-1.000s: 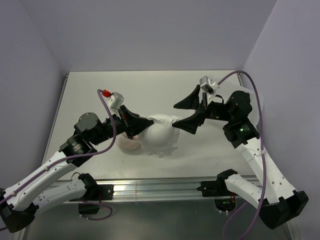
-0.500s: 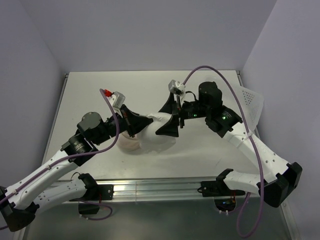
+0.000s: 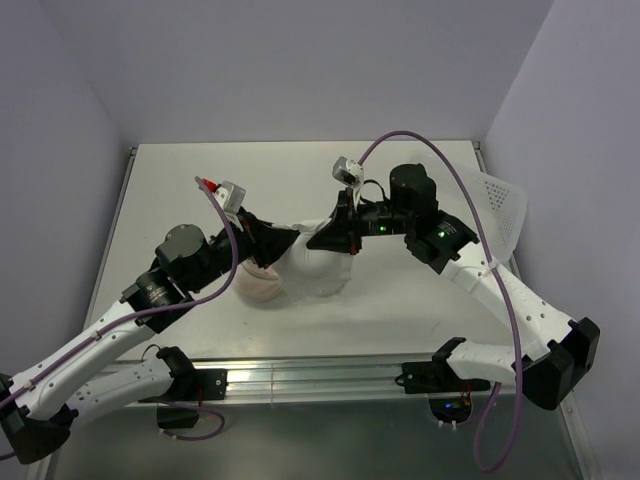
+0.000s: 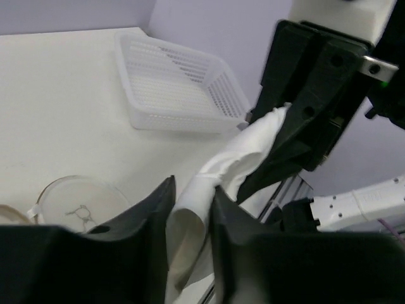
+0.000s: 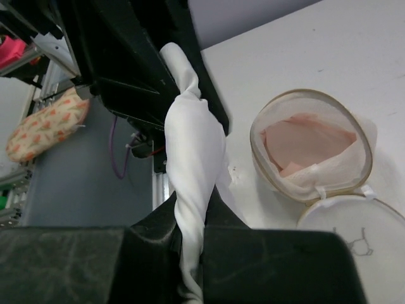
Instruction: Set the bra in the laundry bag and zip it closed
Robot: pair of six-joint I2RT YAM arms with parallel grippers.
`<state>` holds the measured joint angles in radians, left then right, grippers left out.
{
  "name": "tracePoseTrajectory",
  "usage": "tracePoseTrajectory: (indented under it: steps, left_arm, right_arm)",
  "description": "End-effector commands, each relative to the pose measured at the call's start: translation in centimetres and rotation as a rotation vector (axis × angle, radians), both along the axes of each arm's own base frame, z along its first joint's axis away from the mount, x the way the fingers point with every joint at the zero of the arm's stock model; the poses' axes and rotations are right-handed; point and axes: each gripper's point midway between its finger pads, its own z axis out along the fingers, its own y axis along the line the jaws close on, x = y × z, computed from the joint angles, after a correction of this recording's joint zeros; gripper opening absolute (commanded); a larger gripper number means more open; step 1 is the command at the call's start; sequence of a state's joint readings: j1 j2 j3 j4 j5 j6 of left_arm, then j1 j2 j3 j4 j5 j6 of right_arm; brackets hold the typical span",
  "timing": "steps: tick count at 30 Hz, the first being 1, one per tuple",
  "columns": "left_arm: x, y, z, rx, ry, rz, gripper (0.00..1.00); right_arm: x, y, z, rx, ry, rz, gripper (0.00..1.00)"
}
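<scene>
Step in hand: getting the bra into the bag, and it is not in yet. Both arms are holding the white bra [image 5: 193,139] up off the table [image 3: 200,180], stretched and twisted between them. The right gripper [image 5: 192,212] is clamping tight on one end of it. The left gripper [image 4: 192,193] is sitting with its fingers a little apart and the cloth filling the gap. It looks pinched, but that is hard to be sure of.

The laundry bag [image 5: 329,180] is lying open on the table near the left gripper. Its lid [image 5: 345,231] is flipped out flat beside the mouth, and the zip is undone. Something pink is showing inside the bag, can't tell what. The plastic basket [image 4: 183,117] is sitting well apart at the right edge and is not involved.

Next move, as I judge it: bringing the bra over the open mouth and lowering it in, with one gripper letting go so the other can feed it down. The cloth looks bulky against the mouth, so it is likely going to need pushing below the rim. After that comes the lid over the top and the zip pulled round, with the other gripper steadying the bag.
</scene>
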<state>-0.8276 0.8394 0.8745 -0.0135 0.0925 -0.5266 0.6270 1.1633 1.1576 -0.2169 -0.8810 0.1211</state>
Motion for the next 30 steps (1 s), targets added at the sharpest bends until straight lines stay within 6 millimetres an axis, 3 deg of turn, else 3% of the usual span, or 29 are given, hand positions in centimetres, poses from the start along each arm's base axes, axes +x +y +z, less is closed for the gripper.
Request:
tracePoseTrajectory:
  steps: [1, 3, 6, 9, 10, 14, 16, 18, 20, 22, 25, 29, 30]
  left_arm:
    - [1.5, 2.4, 1.3, -0.011, -0.004, 0.149, 0.37]
    - [3.0, 5.0, 0.5, 0.002, 0.052, 0.32, 0.59]
    - [4.6, 8.9, -1.2, 0.01, 0.121, 0.557, 0.73]
    - [4.9, 12.1, -4.2, 0.042, 0.203, 0.713, 0.73]
    - [4.8, 12.7, -6.1, 0.078, 0.233, 0.738, 0.72]
    - [4.9, 14.9, -9.9, 0.095, 0.312, 0.816, 0.7]
    - [5.1, 15.3, -12.0, 0.105, 0.35, 0.813, 0.7]
    - [5.6, 15.3, -12.4, 0.083, 0.359, 0.805, 0.7]
    - [5.9, 14.8, -13.7, 0.089, 0.38, 0.772, 0.69]
    - [6.1, 13.4, -13.7, 0.057, 0.367, 0.699, 0.68]
    - [6.6, 12.5, -13.9, 0.037, 0.36, 0.669, 0.63]
    - [7.4, 12.3, -15.5, 0.068, 0.395, 0.674, 0.55]
    - [7.4, 12.2, -15.7, 0.064, 0.399, 0.67, 0.49]
  right_arm:
    - [1.2, 0.6, 2.9, 0.088, -0.023, -0.069, 0.0]
    - [2.4, 0.7, 3.9, 0.123, -0.003, -0.143, 0.0]
    - [4.1, 0.8, 5.0, 0.191, 0.043, -0.246, 0.0]
    - [5.9, 0.9, 6.1, 0.275, 0.057, -0.33, 0.0]
    - [6.3, 1.0, 6.3, 0.289, 0.066, -0.344, 0.0]
    - [7.6, 1.6, 7.3, 0.376, 0.108, -0.377, 0.0]
    - [8.1, 1.9, 8.0, 0.423, 0.134, -0.377, 0.0]
    - [8.7, 2.4, 7.8, 0.445, 0.16, -0.378, 0.0]
    - [9.4, 3.0, 7.0, 0.444, 0.18, -0.382, 0.0]
    - [9.9, 3.6, 6.1, 0.446, 0.211, -0.375, 0.0]
    - [10.1, 4.2, 5.3, 0.455, 0.231, -0.378, 0.0]
    - [10.6, 4.6, 3.7, 0.471, 0.266, -0.397, 0.0]
    - [10.5, 4.6, 3.1, 0.481, 0.279, -0.4, 0.0]
